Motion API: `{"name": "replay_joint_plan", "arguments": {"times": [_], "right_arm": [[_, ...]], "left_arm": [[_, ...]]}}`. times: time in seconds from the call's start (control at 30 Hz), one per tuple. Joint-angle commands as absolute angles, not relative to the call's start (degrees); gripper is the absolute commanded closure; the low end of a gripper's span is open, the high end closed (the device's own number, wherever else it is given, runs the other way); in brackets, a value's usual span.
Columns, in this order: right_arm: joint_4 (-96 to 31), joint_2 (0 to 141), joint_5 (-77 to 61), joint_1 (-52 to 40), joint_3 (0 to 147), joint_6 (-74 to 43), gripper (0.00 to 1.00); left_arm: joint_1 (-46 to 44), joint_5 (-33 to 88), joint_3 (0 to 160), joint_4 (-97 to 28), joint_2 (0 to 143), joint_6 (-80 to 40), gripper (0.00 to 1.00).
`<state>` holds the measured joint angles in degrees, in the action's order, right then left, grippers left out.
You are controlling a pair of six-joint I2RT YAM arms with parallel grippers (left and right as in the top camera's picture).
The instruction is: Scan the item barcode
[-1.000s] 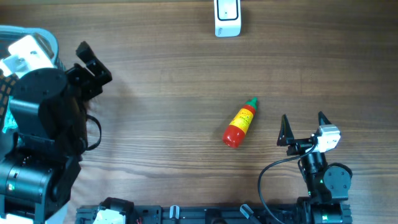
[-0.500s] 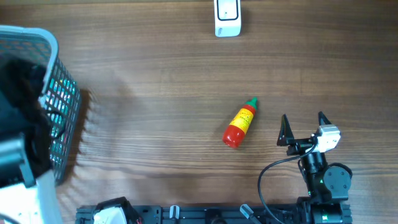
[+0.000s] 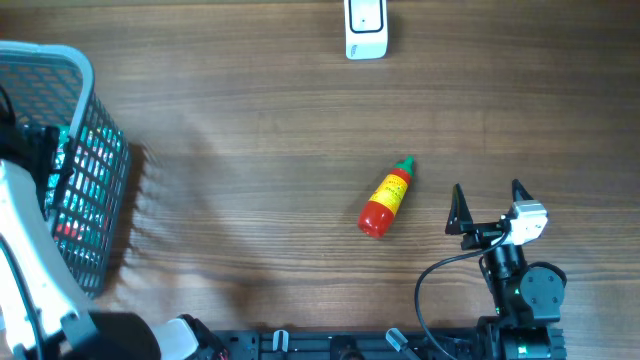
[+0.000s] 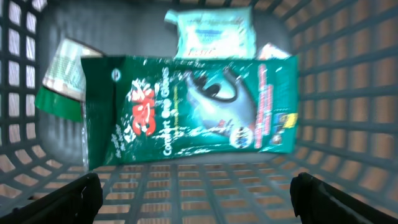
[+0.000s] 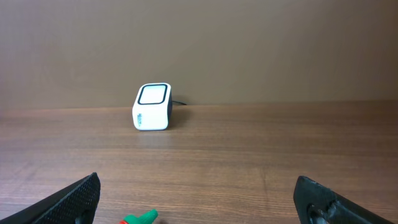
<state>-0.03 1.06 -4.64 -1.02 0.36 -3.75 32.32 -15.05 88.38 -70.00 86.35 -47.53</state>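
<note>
Grey basket (image 4: pixel 348 93) walls are being framed by the left gripper (image 4: pixel 196 186), jaws spread wide and empty, directly over a green packet (image 4: pixel 193 112) lying flat, long axis running finger to finger. A pale packet (image 4: pixel 214 31) is lying beyond. A red bottle (image 3: pixel 387 198) is lying just left of the right gripper (image 3: pixel 487 190), likewise spread and empty, cap pointing to the right of the far scanner (image 3: pixel 365 28).

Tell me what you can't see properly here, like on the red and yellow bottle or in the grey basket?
- Red and yellow plastic squeeze bottle: overhead, label print too small to read.
- Same bottle, right wrist view: bottom edge cuts off all but its green cap.
- Green foil packet: left wrist view, small print blurred.
- Pale packs in the grey mesh basket: same view, mostly under that packet.
- White boxy scanner: overhead, top edge cuts it.
</note>
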Motion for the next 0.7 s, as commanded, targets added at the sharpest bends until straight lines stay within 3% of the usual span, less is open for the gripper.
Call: {"name": "replay_joint_plan", "arguments": {"times": [0.0, 0.3, 0.5, 0.67], "right_arm": [[0.1, 1.0, -4.0, -0.9, 0.3, -3.2, 0.0], [0.1, 1.0, -4.0, -0.9, 0.3, -3.2, 0.0], [0.1, 1.0, -4.0, -0.9, 0.3, -3.2, 0.0], [0.1, 1.0, -4.0, -0.9, 0.3, -3.2, 0.0]], "left_arm": [[32.4, -13.9, 88.1, -70.4, 91.2, -48.2, 0.0], [32.4, -13.9, 88.1, -69.9, 97.3, -44.5, 0.0], [32.4, -6.8, 88.1, -65.6, 98.2, -33.1, 0.0], [32.4, -6.9, 88.0, -64.8, 99.7, -33.3, 0.0]]}}
